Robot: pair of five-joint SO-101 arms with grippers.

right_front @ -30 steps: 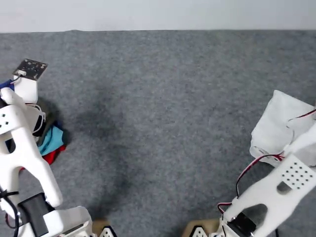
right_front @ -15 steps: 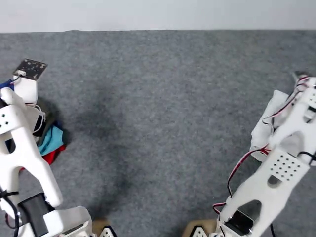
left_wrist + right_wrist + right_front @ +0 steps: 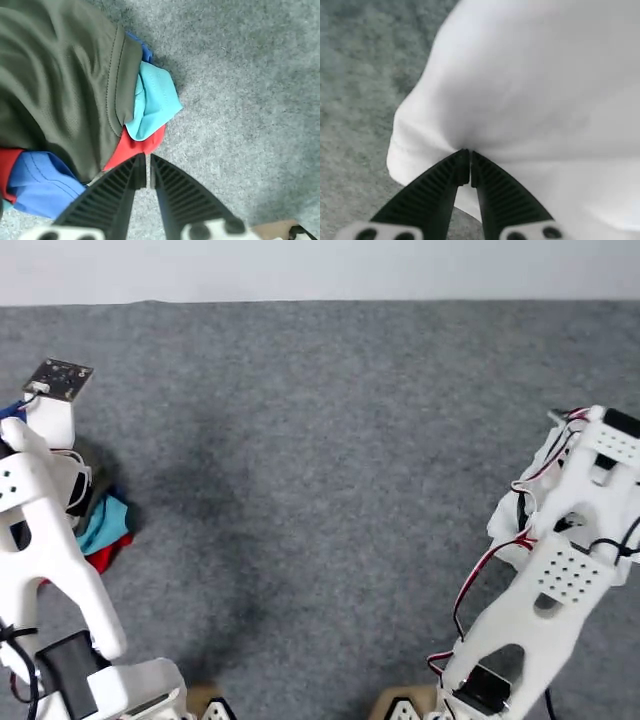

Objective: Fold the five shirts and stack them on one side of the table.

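Note:
A pile of shirts lies at the table's left edge: an olive shirt [image 3: 60, 80] on top, with a cyan shirt [image 3: 152, 102], a red shirt [image 3: 134, 148] and a blue shirt [image 3: 42, 182] sticking out under it. My left gripper [image 3: 144, 161] hangs shut over the red edge of the pile, holding nothing. In the high view the left arm [image 3: 45, 530] covers most of the pile, with cyan cloth [image 3: 103, 524] peeking out. At the right edge lies a white shirt [image 3: 535, 85], bunched. My right gripper [image 3: 465, 153] is shut on a pinch of its fabric. The right arm [image 3: 565, 570] stands over the white shirt [image 3: 508, 527].
Grey felt [image 3: 320, 440] covers the table, with wide free room across the middle and the far side. A white wall runs along the far edge. Both arm bases stand at the near edge.
The right arm has swung left and come down onto the white shirt, and the shirt has bunched up and shifted a little left. The left arm has not moved.

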